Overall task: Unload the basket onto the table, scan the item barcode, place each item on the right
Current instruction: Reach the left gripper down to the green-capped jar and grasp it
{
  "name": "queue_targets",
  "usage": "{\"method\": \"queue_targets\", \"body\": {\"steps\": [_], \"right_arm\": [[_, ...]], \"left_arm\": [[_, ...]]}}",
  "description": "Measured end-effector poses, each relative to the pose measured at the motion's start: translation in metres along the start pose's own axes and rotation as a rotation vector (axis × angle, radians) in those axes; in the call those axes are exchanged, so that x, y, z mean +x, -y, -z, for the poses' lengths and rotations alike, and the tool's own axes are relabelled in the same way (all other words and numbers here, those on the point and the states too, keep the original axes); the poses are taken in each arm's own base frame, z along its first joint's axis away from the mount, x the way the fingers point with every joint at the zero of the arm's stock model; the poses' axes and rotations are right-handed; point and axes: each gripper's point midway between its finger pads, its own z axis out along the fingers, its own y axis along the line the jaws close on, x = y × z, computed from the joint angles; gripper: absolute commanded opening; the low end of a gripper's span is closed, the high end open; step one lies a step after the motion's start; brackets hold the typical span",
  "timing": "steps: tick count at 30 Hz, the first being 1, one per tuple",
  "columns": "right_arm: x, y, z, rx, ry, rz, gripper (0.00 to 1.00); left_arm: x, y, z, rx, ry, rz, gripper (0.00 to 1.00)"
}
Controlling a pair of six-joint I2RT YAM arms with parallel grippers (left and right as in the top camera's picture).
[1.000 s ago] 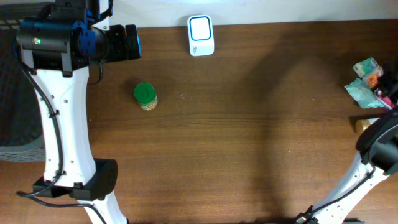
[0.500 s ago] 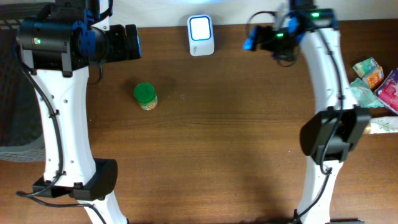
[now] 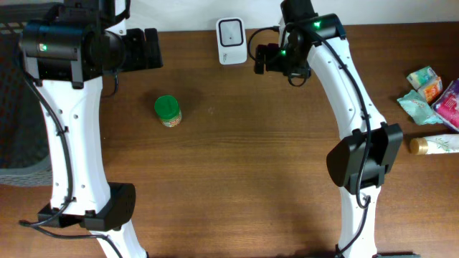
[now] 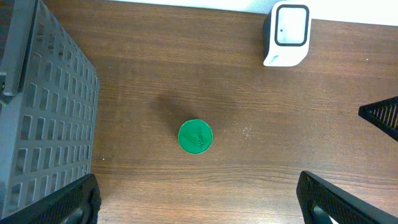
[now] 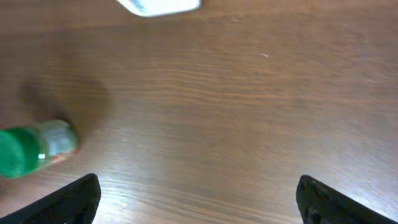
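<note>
The bench (image 3: 287, 179) carries a grey basket (image 4: 43, 124) at its left edge. Over the far side hang the left pincer (image 3: 152, 49), spread and empty, and the right pincer (image 3: 259, 59), likewise spread, just beside the white scanner (image 3: 232, 31). The small green-lidded jar (image 3: 167, 110) stands upright, axis vertical, on bare wood. It is nearer the left pincer, toward the robot from it, and well apart from the right.

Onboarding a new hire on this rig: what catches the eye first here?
The small green-lidded jar stands alone on the dark wooden table, left of centre. Next, the white box-shaped scanner at the far edge, with the right end effector open just beside it. Colourful packets cluster at the right edge.
</note>
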Motion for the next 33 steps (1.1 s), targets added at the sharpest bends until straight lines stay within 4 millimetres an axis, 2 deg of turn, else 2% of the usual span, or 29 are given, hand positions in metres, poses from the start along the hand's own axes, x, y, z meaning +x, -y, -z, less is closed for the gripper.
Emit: {"method": "queue_targets", "body": {"steps": [3,6,8,9,11,12,13,15,17,18,22,25,26,28,30,33], "right_arm": [[-0.001,-0.018,-0.004,-0.051,0.008,0.040,0.99],[0.015,-0.038,-0.029,-0.037,-0.040,0.114,0.99],[0.024,-0.041,-0.043,-0.013,-0.070,0.130,0.99],[0.024,-0.038,-0.044,-0.002,-0.070,0.126,0.99],[0.015,-0.021,-0.039,0.015,-0.054,0.098,0.99],[0.009,-0.005,-0.035,0.032,-0.044,0.069,0.99],[0.002,0.016,-0.030,0.056,-0.032,0.035,0.99],[-0.010,0.080,-0.013,0.118,-0.021,-0.082,0.99],[-0.008,0.124,0.000,0.155,-0.037,-0.169,0.99],[-0.009,0.138,0.004,0.164,-0.032,-0.198,0.99],[-0.012,0.171,0.014,0.181,-0.015,-0.259,0.99],[-0.012,0.180,0.018,0.186,-0.009,-0.279,0.99],[-0.012,0.181,0.018,0.186,-0.008,-0.280,0.99],[-0.012,0.181,0.019,0.186,-0.009,-0.280,0.98],[-0.012,0.181,0.020,0.186,-0.008,-0.280,0.99],[-0.012,0.180,0.020,0.186,-0.007,-0.280,0.99]], "left_arm": [[0.000,0.000,0.000,0.000,0.000,0.000,0.99],[0.000,0.000,0.000,0.000,0.000,0.000,0.99],[0.000,0.000,0.000,0.000,0.000,0.000,0.99],[0.000,0.000,0.000,0.000,0.000,0.000,0.99],[0.000,0.000,0.000,0.000,0.000,0.000,0.99],[0.000,0.000,0.000,0.000,0.000,0.000,0.99],[0.000,0.000,0.000,0.000,0.000,0.000,0.99],[0.000,0.000,0.000,0.000,0.000,0.000,0.99],[-0.007,0.002,0.000,0.007,0.028,0.002,0.99],[-0.012,0.003,0.000,0.011,0.051,0.003,0.99],[-0.010,0.015,0.001,0.086,0.036,0.001,0.99],[0.008,0.032,0.000,0.174,-0.045,-0.009,0.99],[0.014,0.037,-0.006,0.184,-0.076,-0.022,0.99],[0.034,0.041,-0.031,0.163,-0.180,-0.045,0.99],[0.065,0.041,-0.072,0.109,-0.331,-0.063,0.99],[0.086,0.035,-0.136,0.052,-0.405,-0.070,0.99]]}}
